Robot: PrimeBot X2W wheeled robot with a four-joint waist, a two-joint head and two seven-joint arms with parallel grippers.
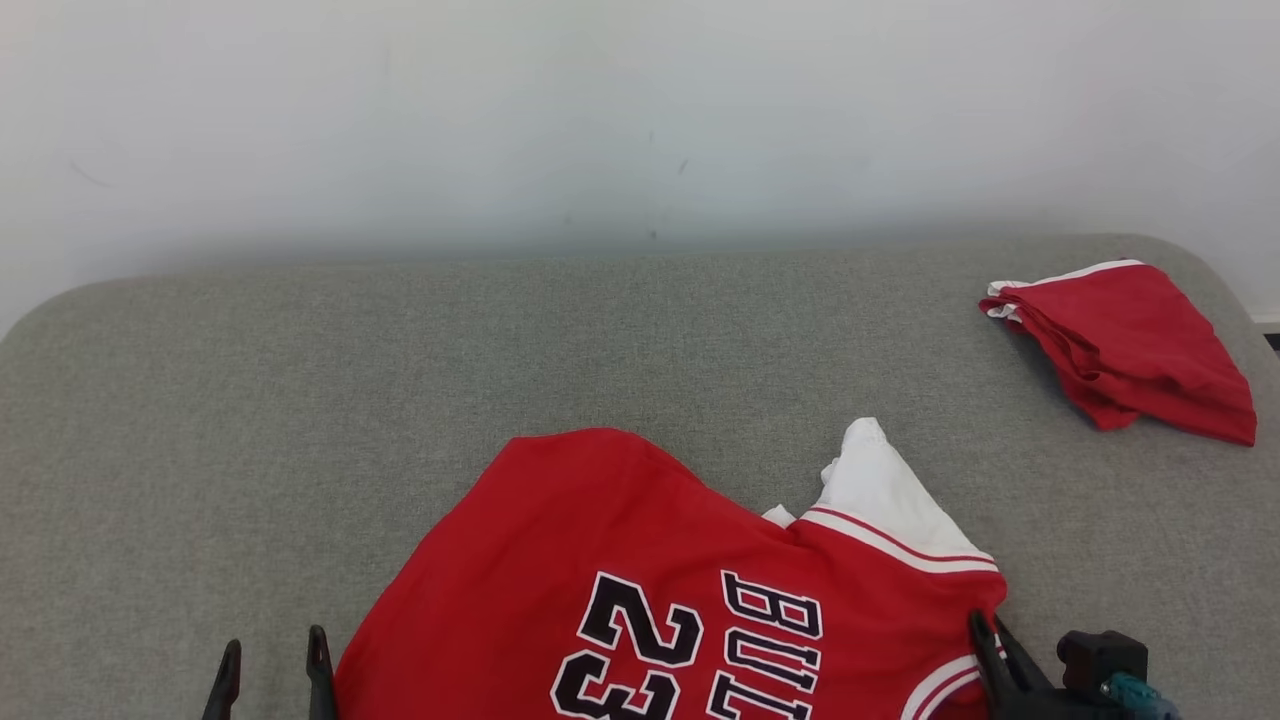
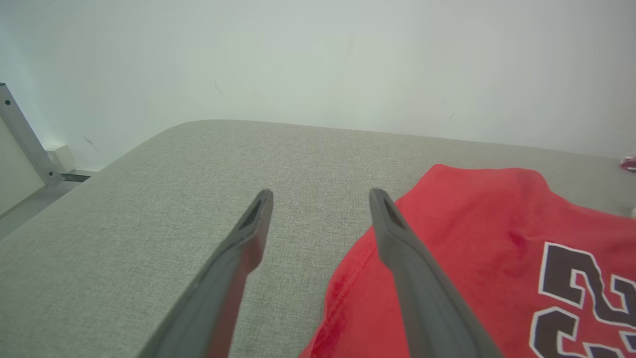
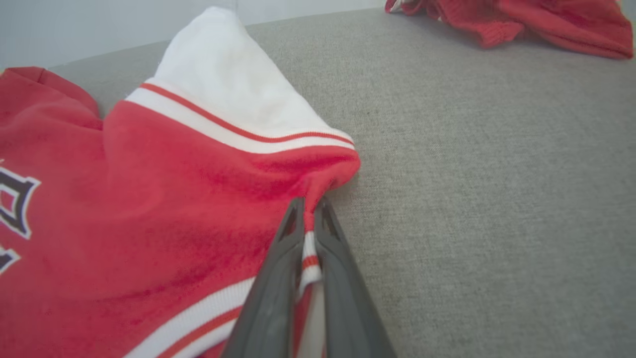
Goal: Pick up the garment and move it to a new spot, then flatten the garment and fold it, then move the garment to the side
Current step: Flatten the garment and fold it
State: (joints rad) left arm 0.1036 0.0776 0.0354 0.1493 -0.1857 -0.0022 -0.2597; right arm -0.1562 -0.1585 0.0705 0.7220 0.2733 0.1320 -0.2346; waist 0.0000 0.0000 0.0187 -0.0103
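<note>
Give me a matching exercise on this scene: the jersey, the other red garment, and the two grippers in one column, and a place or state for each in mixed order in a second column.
Column one
1. red jersey
2. folded red garment
3. left gripper
4. right gripper

Column two
A. shut on the jersey's striped trim
B. open and empty, beside the jersey
C. lying at the far right of the grey surface
D. spread near the robot, number 23 showing

Pairs: 1-D, 2-C, 3-B, 4-A
</note>
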